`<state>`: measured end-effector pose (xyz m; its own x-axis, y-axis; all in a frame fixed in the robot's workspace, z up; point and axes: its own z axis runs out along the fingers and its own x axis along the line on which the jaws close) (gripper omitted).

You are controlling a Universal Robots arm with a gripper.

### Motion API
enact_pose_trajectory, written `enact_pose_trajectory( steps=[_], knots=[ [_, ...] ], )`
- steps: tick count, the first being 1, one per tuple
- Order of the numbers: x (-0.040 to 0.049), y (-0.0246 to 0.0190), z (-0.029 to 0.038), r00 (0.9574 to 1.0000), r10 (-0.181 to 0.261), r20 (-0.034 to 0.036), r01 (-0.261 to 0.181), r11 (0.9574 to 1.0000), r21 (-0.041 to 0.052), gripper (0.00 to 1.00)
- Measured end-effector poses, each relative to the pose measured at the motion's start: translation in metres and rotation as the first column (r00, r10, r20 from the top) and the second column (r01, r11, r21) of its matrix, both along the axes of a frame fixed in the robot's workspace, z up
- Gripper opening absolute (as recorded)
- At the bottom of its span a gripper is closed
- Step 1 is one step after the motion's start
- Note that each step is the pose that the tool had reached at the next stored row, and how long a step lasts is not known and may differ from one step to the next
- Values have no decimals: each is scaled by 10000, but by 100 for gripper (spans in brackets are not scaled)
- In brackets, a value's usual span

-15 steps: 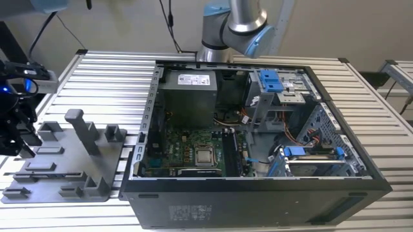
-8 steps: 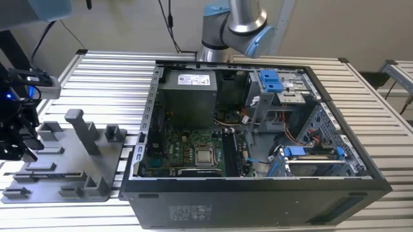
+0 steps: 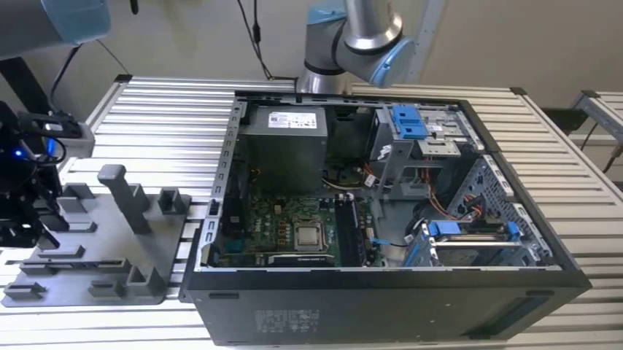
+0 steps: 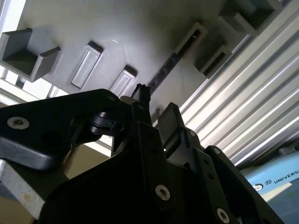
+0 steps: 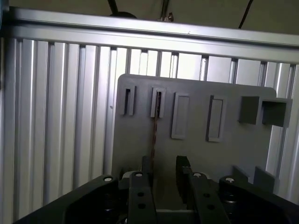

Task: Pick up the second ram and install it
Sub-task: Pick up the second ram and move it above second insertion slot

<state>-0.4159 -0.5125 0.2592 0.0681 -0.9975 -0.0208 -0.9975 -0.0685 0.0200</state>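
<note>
Gripper point(image 5: 164, 163) hangs over the grey tray point(image 5: 233, 140) with its jaws parted, clasping nothing. The second ram point(image 5: 154, 130) stands edge-on in a tray slot, its near end just beside one finger point(image 5: 146, 175). Toward the exterior view's right, an open computer case point(image 3: 389, 306) sits on the slatted bench point(image 3: 165, 124).

An open computer case point(image 3: 389, 313) sits beside a grey tray point(image 3: 98, 251).
</note>
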Motion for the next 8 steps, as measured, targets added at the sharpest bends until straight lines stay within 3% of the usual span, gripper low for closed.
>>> enact_pose_trajectory(
  steps=[8],
  knots=[
    [-24, -1, -79, 10000, 3, 31, -3, 10000, -2, 36]
  ],
)
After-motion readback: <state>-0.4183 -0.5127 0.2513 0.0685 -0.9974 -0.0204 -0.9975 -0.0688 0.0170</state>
